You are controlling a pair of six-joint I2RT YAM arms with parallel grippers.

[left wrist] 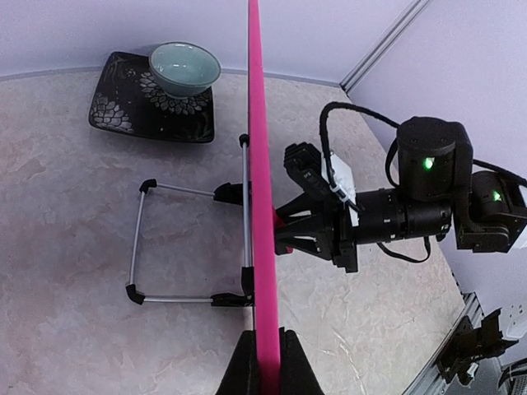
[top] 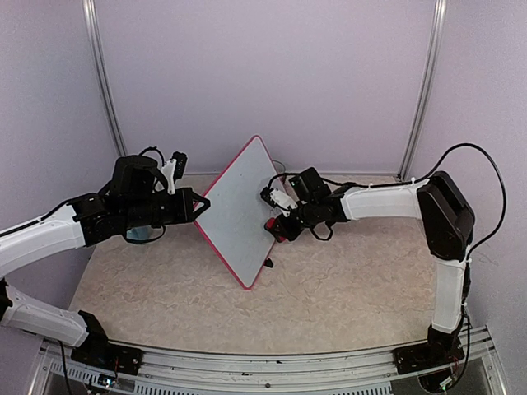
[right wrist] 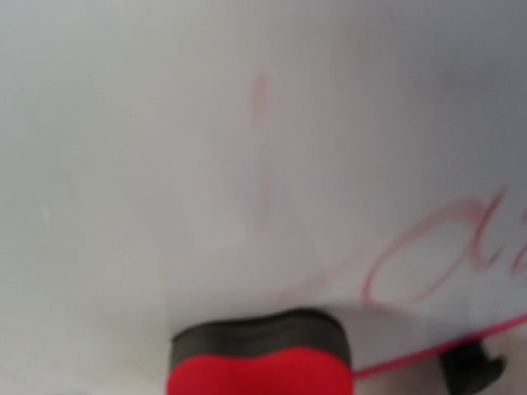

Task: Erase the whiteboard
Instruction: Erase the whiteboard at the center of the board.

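Behind the whiteboard [left wrist: 262,206], a wire stand [left wrist: 138,239] and bowl [left wrist: 184,69] on dark tray [left wrist: 115,111]

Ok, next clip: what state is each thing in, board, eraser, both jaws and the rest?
Whiteboard: held up on edge, faint red writing on it.
Eraser: gripped, felt toward the whiteboard's face.
Left jaws: shut on the whiteboard's pink frame.
Right jaws: shut on the eraser.
Wire stand: folded out from the whiteboard's back.
Bowl: upright, empty, on the dark plate.
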